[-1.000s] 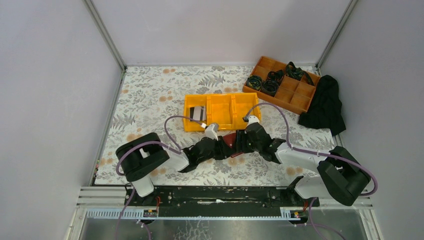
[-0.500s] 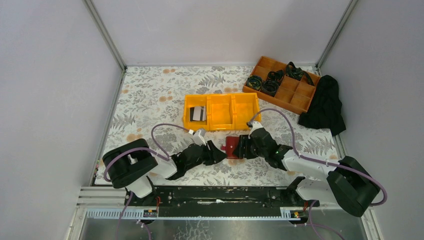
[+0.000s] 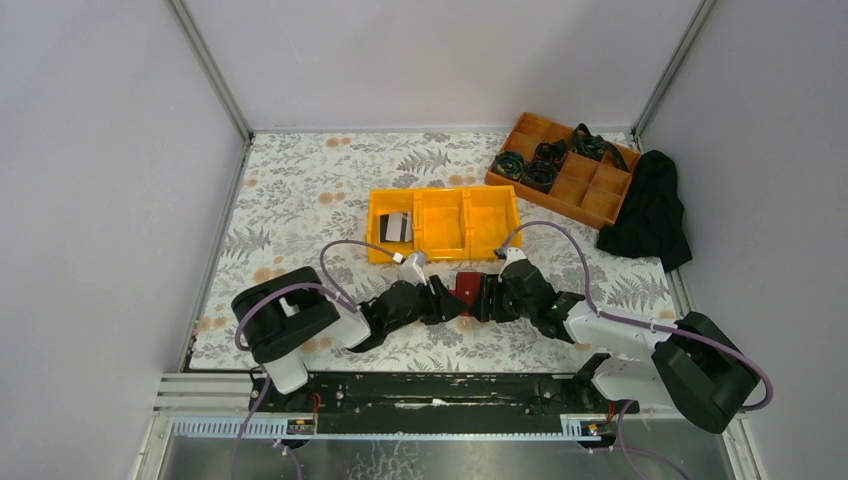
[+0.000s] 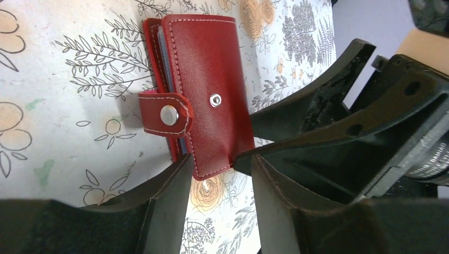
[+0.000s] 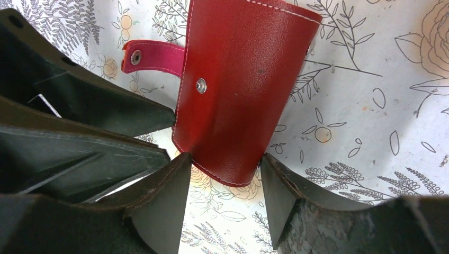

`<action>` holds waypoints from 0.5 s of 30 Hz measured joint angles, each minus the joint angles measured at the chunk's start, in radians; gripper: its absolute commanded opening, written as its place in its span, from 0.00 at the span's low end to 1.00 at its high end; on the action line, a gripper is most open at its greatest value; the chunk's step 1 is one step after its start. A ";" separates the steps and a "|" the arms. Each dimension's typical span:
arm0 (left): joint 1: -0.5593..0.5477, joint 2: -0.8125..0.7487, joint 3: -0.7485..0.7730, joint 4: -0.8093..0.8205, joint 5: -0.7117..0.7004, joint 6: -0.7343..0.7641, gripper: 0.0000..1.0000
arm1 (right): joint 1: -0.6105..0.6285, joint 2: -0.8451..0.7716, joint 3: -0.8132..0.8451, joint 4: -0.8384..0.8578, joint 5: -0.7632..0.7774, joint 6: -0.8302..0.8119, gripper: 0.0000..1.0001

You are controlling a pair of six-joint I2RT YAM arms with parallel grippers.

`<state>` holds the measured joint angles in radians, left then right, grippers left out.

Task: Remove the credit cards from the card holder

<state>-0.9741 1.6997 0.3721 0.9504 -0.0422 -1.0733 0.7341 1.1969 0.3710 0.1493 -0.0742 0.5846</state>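
Where the right jaws close, their two fingers (image 5: 159,201) press the opposite long edges of the card holder (image 5: 238,79) at its near end, and the red leather bows up between them: held. Left jaws: parted at a middling width, fingers (image 4: 164,206) straddling one corner of the same holder from the opposite side. Both fingers sit just beside the leather; no squeeze is visible and actual contact cannot be told. Holder is folded shut but unfastened. In the left wrist view the strap (image 4: 165,114) lies loose across the front face, its snap cap beside the stud (image 4: 215,99), not on it. In the right wrist view the strap sticks out sideways, pink underside up. Blue-grey inner layers show along the holder's open side; whether these are cards or pockets cannot be told. In the top view the holder sits between the tips of the two arms, over the floral tabletop (image 3: 300,190) and just on the near side of the yellow three-compartment bin (image 3: 442,225). Whether it rests on the surface or is raised off it cannot be told. Two credit cards (image 3: 396,228), one grey-white with a black band and one dark, lie in the bin's left compartment. Toward the far right corner stands an orange divided tray (image 3: 585,190) with black coiled items (image 3: 525,168) in some cells. A black cloth (image 3: 650,210) lies just beside the tray at the tabletop's right edge.
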 measured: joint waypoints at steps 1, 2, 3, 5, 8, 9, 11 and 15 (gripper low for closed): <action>0.000 0.014 0.006 0.002 0.003 0.002 0.52 | 0.000 0.000 0.000 0.000 0.000 0.000 0.59; 0.000 0.027 0.011 0.009 0.007 0.002 0.52 | 0.000 0.000 0.000 0.000 0.000 0.000 0.59; 0.000 0.038 0.014 0.019 0.010 0.002 0.52 | 0.000 0.001 0.000 0.001 0.001 0.000 0.59; 0.001 0.048 0.014 0.035 0.017 0.002 0.52 | 0.000 0.001 0.000 0.002 0.003 0.000 0.59; 0.002 0.052 0.014 0.047 0.021 0.002 0.52 | 0.000 0.001 0.000 0.002 0.005 0.000 0.59; 0.002 0.052 0.013 0.049 0.021 0.002 0.52 | 0.000 0.001 0.000 0.003 0.005 0.000 0.59; 0.002 0.050 0.010 0.051 0.021 0.002 0.52 | 0.000 0.001 0.000 0.003 0.004 0.000 0.59; 0.002 0.043 0.003 0.053 0.020 0.002 0.52 | 0.000 0.008 0.000 0.016 0.003 0.000 0.59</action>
<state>-0.9722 1.7424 0.3752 1.0035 -0.0219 -1.0714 0.7341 1.2049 0.3710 0.1654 -0.0711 0.5842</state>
